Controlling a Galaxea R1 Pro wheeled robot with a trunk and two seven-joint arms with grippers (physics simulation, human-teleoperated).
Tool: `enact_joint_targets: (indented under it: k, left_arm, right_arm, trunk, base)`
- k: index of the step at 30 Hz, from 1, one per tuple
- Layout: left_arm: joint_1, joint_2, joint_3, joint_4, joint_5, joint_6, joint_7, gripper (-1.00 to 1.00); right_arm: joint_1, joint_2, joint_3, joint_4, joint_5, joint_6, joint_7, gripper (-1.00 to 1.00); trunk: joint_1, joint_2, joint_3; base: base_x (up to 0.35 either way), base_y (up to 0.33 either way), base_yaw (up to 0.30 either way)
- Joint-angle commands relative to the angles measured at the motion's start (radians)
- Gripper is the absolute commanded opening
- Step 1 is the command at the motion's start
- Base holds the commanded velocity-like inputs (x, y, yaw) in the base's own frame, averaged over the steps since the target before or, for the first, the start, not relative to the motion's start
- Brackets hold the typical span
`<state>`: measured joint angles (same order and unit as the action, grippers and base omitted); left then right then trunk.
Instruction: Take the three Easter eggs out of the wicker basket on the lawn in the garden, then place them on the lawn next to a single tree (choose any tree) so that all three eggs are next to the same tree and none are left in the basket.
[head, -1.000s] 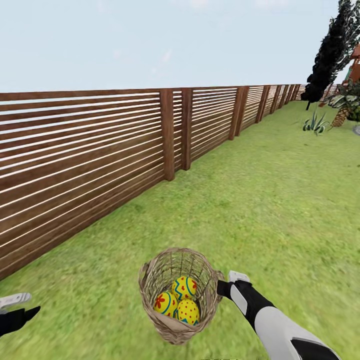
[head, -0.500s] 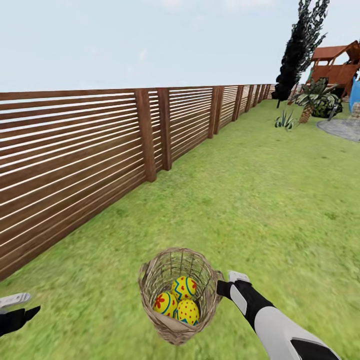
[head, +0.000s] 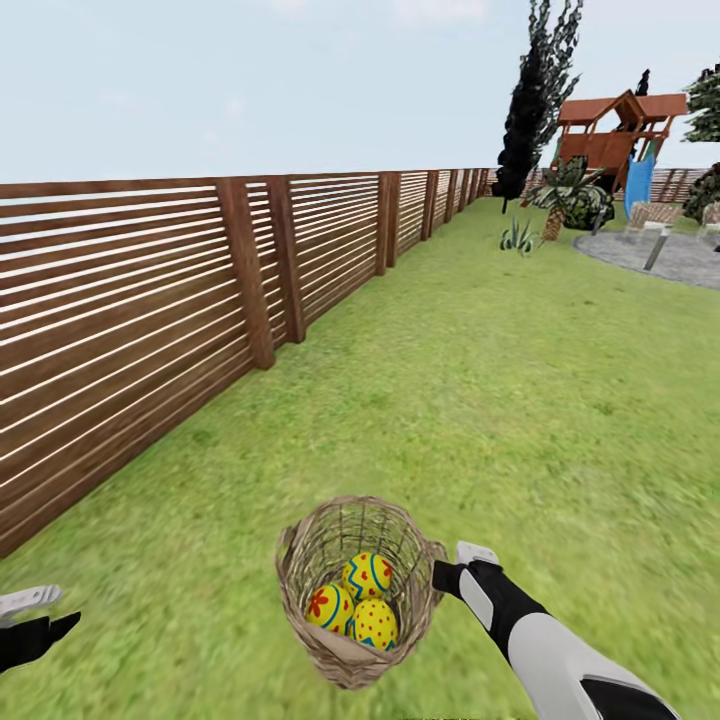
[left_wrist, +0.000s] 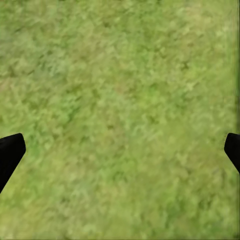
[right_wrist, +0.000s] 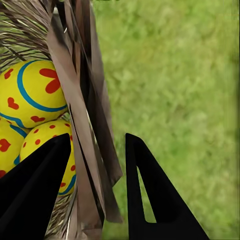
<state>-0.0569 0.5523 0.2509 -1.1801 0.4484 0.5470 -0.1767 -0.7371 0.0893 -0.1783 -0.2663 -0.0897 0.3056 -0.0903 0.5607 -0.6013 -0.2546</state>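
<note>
The right gripper (right_wrist: 95, 165) was clamped on the wall of the wicker basket (head: 300, 590), one finger inside the weave and one outside, as the right wrist view showed. In the head view that gripper (head: 462, 565) sat at the rim with the basket hanging just beside it toward the robot's middle. All three Easter eggs (head: 358, 603) lay packed together at the basket's bottom, touching one another, just inward of the inner finger. None was out yet, so by these pictures the unloading had not begun.

The left gripper (head: 25, 615) hung well apart from the basket on the other side, over bare lawn (head: 520, 400); in its wrist view the fingertips (left_wrist: 10, 152) stood wide at the frame's edges with nothing between them.

Across the last second the basket and both arms kept their places in the head view while the fence (head: 150, 300) slid leftward and a dark, narrow tree (head: 535, 100), a short palm (head: 560, 195) and a wooden play tower (head: 620, 130) swung in. That read as the robot turning with the basket carried along. It likely meant the carry phase was under way, heading toward a tree far ahead of the right gripper, with placing all three eggs left to do.
</note>
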Motion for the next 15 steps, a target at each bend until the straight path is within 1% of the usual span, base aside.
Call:
enact_joint_targets:
  k: [1, 15]
  left_arm:
    - [0.0, 0.0, 0.002, -0.001, 0.004, 0.007, -0.003, 1.0]
    - [-0.001, -0.01, -0.007, -0.017, 0.004, 0.008, -0.003, 1.0]
  right_arm:
    - [-0.001, 0.001, -0.003, -0.002, -0.015, 0.004, -0.005, -1.0]
    - [-0.001, -0.003, -0.004, -0.004, -0.014, 0.004, -0.005, -1.0]
  trunk:
    - [0.0, -0.002, -0.002]
    - [0.0, -0.002, -0.002]
  base:
    - [0.0, 0.0, -0.272]
    - [0.0, 0.0, -0.266]
